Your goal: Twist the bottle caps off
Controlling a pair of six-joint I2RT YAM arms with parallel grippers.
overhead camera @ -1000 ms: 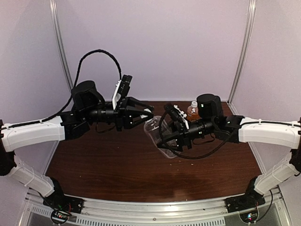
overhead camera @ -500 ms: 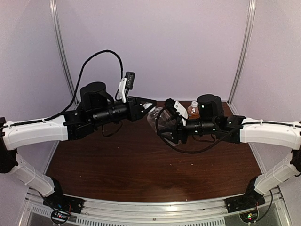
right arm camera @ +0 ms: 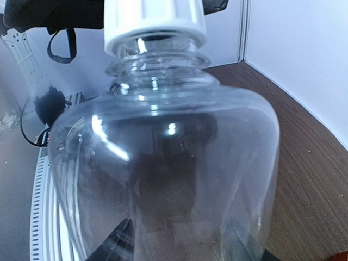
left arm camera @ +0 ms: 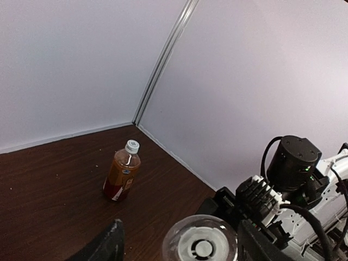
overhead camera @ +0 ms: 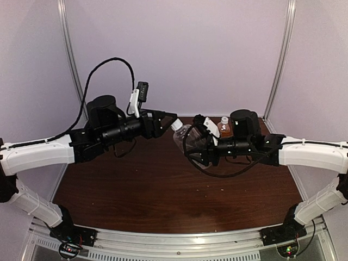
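Tilting its white cap [overhead camera: 176,125] toward ten o'clock, the clear bottle [overhead camera: 186,139] hangs above the table [overhead camera: 136,185], clamped in the right gripper [overhead camera: 197,143]. The left gripper [overhead camera: 169,118] gapes loose around the cap. The amber bottle [overhead camera: 223,128] stands at one o'clock.

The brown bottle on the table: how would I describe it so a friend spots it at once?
Look at the dark wooden table, toward its far right corner where the two pale walls meet. The brown bottle stands there upright, white-capped. Unlike the clear bottle held in the air, it holds amber liquid and wears a red-and-white label.
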